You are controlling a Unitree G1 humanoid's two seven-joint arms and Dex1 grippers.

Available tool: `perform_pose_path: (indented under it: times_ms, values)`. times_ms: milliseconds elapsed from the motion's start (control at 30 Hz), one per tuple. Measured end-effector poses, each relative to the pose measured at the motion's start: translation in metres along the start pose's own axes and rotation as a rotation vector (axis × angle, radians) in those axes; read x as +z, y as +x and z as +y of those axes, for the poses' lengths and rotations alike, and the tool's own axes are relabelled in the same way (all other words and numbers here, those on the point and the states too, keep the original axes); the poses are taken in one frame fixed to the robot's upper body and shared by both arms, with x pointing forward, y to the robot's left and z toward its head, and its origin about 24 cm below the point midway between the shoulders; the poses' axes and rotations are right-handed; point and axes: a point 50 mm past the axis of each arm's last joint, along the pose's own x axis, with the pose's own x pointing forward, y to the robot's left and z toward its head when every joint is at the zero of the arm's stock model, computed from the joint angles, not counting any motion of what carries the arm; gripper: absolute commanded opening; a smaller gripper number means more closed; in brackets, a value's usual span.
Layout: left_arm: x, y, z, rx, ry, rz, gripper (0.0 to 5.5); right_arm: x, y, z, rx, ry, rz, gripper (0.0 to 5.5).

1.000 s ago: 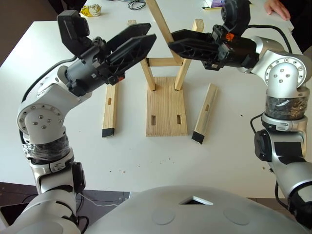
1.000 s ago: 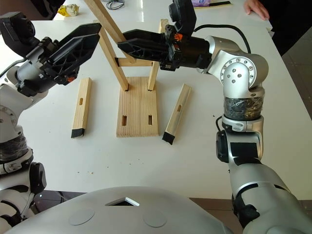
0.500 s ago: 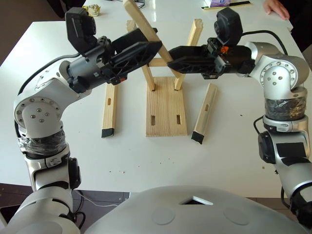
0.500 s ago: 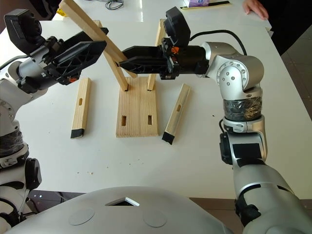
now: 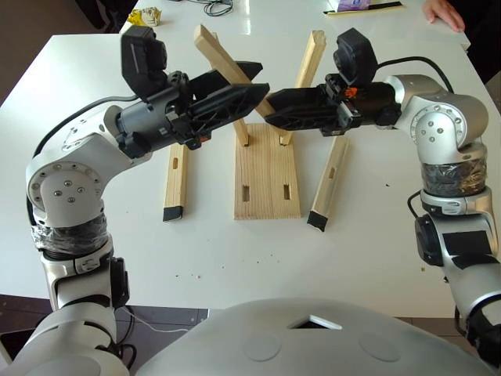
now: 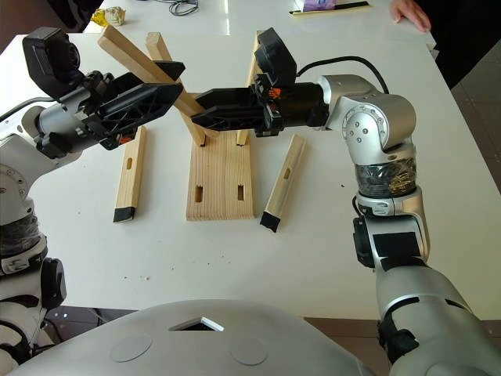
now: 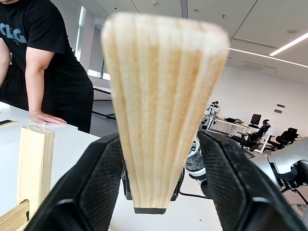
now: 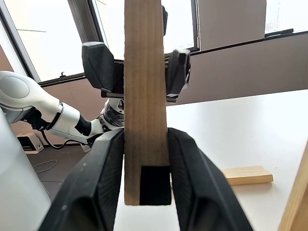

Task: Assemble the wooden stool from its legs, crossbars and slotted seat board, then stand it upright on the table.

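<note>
White table [image 5: 376,235]; left claw [image 5: 250,81] closing, right claw [image 5: 272,108] tight on slanted leg [image 5: 215,48]

Slanted pale wooden leg [image 6: 125,48]: lower stretch covered by the black fingers of left gripper [image 6: 182,78] and right gripper [image 6: 196,110], so its lower end can't be placed. In the left wrist view it is blurred.

Two standing wooden legs [image 5: 311,55]: middles hidden behind the grippers.

Slotted wooden seat board [image 5: 268,176]: far edge covered.

Two loose wooden legs [image 5: 177,176] lying flat: far ends under the grippers.

Small yellow crumpled thing [image 5: 146,16] at the table's far left corner: too small to tell.

Flat purple-and-yellow thing [image 5: 356,5] at the far edge: cut off.
</note>
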Motion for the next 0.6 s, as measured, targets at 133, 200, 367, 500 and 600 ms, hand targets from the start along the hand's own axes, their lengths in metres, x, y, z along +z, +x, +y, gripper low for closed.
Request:
perform_pose_path:
  times_ms: [133, 200, 367, 500, 600]
  values:
    - [0.0002, 0.0, 0.0, 0.0, 0.001, -0.001, 2.38, -0.0003, -0.0007, 0.0009, 0.006, 0.0, 0.007, 1.31]
    - [0.0002, 0.0001, -0.0002, -0.001, 0.003, 0.0, 2.03, -0.0004, -0.0007, 0.0013, 0.008, -0.001, 0.011, 1.31]
    - [0.0005, -0.0001, -0.0003, 0.003, 0.01, 0.004, 1.38, -0.0018, -0.0021, 0.0023, 0.011, 0.0, 0.025, 1.31]
    - [-0.0002, -0.0001, -0.0024, 0.001, 0.018, 0.013, 1.38, -0.0026, -0.0027, 0.0032, 0.018, 0.001, 0.029, 1.31]
    - [-0.0019, -0.0008, -0.0035, -0.001, 0.018, 0.016, 1.38, -0.0036, -0.0032, 0.0035, 0.023, 0.005, 0.039, 1.31]
